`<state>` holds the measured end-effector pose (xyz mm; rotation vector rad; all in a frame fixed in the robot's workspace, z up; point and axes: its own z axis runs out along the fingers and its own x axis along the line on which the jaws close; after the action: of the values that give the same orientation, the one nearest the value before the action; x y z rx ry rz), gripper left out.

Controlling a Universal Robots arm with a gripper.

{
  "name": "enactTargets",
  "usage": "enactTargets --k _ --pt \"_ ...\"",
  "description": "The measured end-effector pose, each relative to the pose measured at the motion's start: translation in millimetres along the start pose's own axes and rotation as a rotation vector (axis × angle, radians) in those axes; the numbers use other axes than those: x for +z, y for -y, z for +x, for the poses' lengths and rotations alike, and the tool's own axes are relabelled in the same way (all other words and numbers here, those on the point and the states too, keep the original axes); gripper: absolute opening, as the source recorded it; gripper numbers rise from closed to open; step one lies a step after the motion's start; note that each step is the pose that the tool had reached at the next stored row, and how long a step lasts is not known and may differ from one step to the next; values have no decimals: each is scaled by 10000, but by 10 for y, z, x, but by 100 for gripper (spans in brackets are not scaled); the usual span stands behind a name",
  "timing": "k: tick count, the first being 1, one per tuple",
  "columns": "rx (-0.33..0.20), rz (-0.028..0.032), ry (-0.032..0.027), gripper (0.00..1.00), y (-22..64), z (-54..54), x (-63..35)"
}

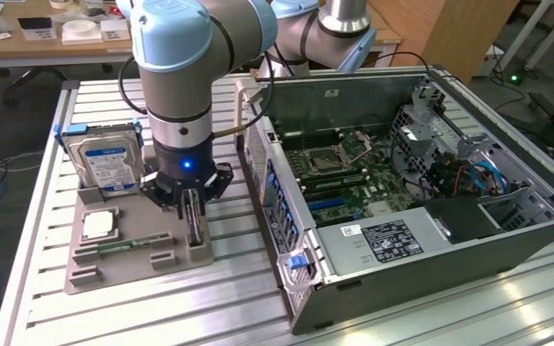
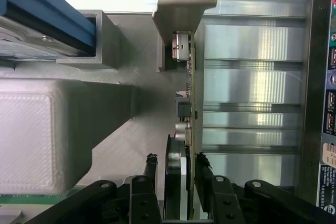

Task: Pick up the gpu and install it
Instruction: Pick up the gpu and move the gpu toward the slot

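Gpu (image 1: 196,229) stands on edge in a slot of the grey printed tray (image 1: 133,272): thin green board, black shroud on one face. Jaws open, straddling it; one black finger (image 2: 205,174) at the board face, the other just clear of the shroud. Same tray: silver hard drive (image 1: 104,162) upright, square chip (image 1: 99,225), memory stick (image 1: 128,245) on edge. Ribbed aluminium desk (image 1: 431,317); open metal case (image 1: 354,90) beside the tray.
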<state>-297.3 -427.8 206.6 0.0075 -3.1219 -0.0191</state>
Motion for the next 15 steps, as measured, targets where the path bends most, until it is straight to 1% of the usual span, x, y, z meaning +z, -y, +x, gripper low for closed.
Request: enactTargets --k 5,7,8,15 --pt "0 -1 0 42 0 0 0" --pt "0 0 0 40 0 0 0" --pt "0 -1 0 34 0 0 0" --pt "0 -1 0 32 0 -3 0"
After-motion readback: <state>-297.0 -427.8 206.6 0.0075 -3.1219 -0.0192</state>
